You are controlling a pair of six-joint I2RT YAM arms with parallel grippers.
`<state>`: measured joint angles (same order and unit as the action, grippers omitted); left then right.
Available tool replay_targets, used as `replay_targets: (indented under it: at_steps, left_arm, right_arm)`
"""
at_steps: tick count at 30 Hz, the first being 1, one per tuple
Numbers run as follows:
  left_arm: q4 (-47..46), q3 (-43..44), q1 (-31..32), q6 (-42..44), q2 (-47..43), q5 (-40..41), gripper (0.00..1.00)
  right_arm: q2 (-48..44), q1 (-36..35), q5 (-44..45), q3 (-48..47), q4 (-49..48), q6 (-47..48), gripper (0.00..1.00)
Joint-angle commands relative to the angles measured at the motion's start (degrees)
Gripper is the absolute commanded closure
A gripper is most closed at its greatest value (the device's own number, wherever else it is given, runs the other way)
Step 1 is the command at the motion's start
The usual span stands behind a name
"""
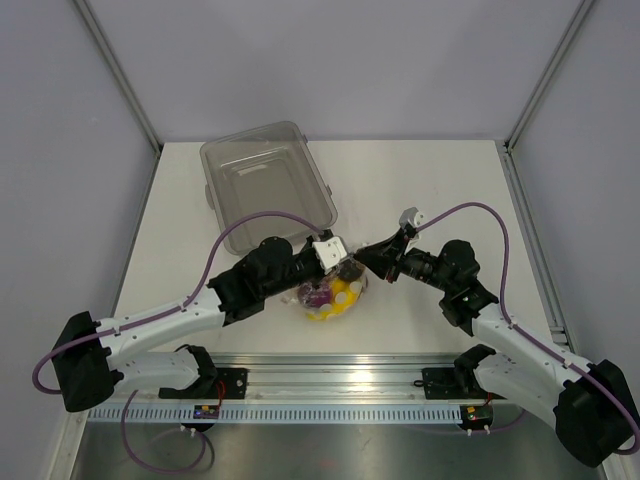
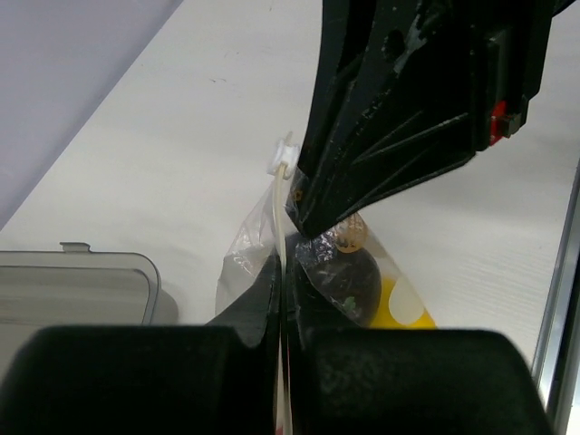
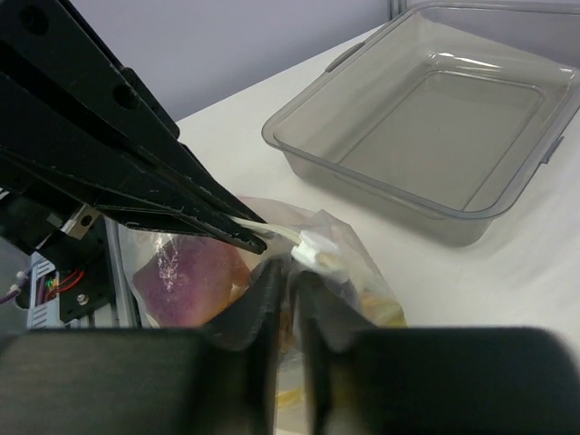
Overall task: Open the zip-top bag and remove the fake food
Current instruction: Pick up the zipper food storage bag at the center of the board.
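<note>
The left gripper is clamped on the top edge of the zip-top bag. In the left wrist view its 2 black fingers meet at bottom centre with the bag's pale zip strip pressed between them; the strip runs up to a white slider just left of centre.

The right gripper reaches the same edge from the opposite side. In its own view a thin slit shows between its 2 fingers at bottom centre, with crinkled film in it; whether they pinch the film cannot be told. In the left wrist view its tips touch the bag just below and right of the slider.

The fake food sits inside the clear film; a dark round piece lies at centre, a yellow piece to its right, and a purple-red piece shows at lower left of the right wrist view.

From above, the bag is at lower centre of the frame, between the 2 gripper tips, on the white table and just above the metal rail. A clear-grey tub stands at upper centre-left, apart from the bag.
</note>
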<state>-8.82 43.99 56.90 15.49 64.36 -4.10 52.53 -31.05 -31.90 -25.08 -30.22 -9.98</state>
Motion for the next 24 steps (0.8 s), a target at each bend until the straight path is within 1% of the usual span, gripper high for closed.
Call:
replay_targets:
  at_steps: [1,2,3,4,7,9,14,24]
  left_arm:
    - [-2.4,1.9,0.1,0.0,-0.7,0.0,1.0]
    - [-2.7,1.3,0.2,-0.1,-1.1,-0.3,1.0]
    - [-3.7,0.9,0.2,-0.1,-1.3,-0.6,1.0]
    - [-4.3,0.4,0.2,-0.2,-1.9,-0.8,1.0]
    - [-6.5,-1.8,0.1,-0.1,-4.3,-2.4,1.0]
    - [-7.8,-3.2,0.0,-0.4,-6.2,-2.9,1.0]
    - [-7.6,-3.9,-0.9,-1.5,-8.9,-8.2,1.0]
    - [-6.8,-4.2,-1.1,-2.7,-11.9,-14.5,1.0]
  right_arm:
    - [-1.3,-0.6,-0.1,-0.8,-3.3,0.4,0.73]
    - [-1.5,-0.5,0.0,-0.6,-3.4,0.5,0.64]
    - [-2.1,-0.6,0.3,-0.3,-4.0,0.7,0.51]
    - [-2.6,-0.6,0.5,0.0,-4.2,0.9,0.46]
    - [-4.3,-0.5,1.1,1.5,-5.1,2.0,0.35]
    - [-5.4,-0.6,0.6,2.8,-6.2,2.6,0.32]
    - [-7.2,-0.6,0.6,4.8,-7.3,5.1,0.26]
    - [-6.7,-0.6,-5.8,5.0,-9.1,5.2,0.25]
